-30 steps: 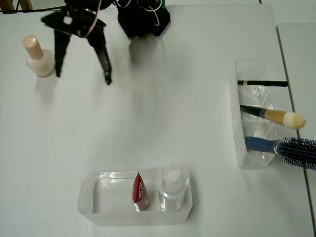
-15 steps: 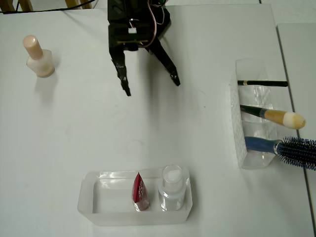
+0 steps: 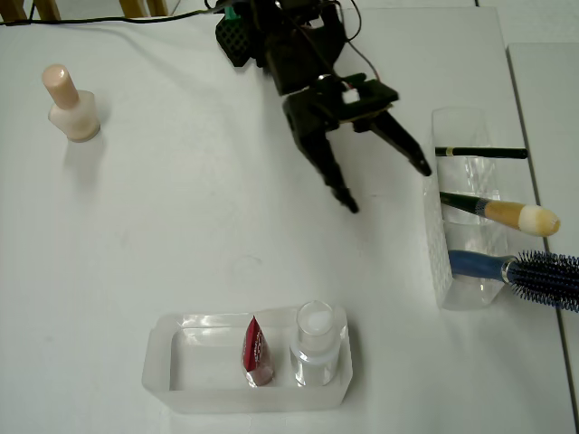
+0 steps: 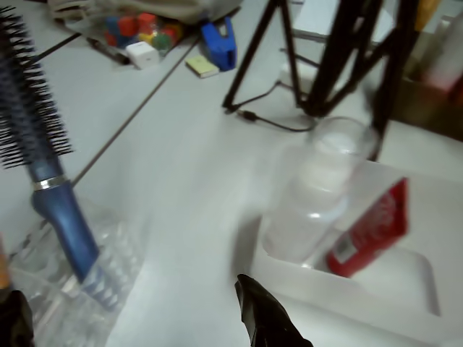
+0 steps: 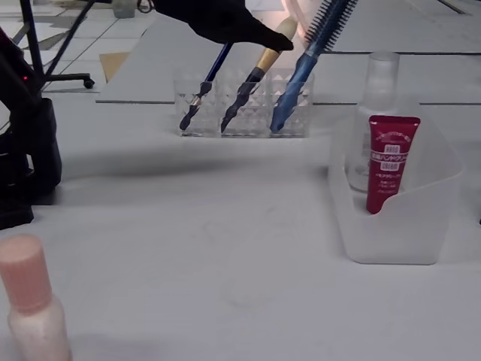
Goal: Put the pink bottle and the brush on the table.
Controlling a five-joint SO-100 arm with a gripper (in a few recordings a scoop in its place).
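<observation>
Black gripper [image 3: 384, 185] above the white table [image 3: 181, 235] in the overhead view, jaws spread wide and holding nothing; one fingertip [image 3: 423, 166] close beside the clear ribbed holder [image 3: 437, 262], the other lower and more to the left, over bare tabletop; to the right of the jaws, in the holder's middle slot, the brush [image 3: 507, 213], handle inside, cream tip leaning out past the far side; above it in the same view a thin dark pencil [image 3: 479, 153], below it the blue hairbrush [image 3: 525, 268]; far left of the jaws, well apart, the pink bottle [image 3: 69, 104], upright on the table, cap on; below the jaws, near the front edge, a clear tray [image 3: 181, 384] with a red tube [image 3: 257, 351] and a clear bottle [image 3: 316, 341] side by side; in the wrist view, hairbrush [image 4: 43, 152] left of the dark fingertip [image 4: 264, 318], tray right of it.
</observation>
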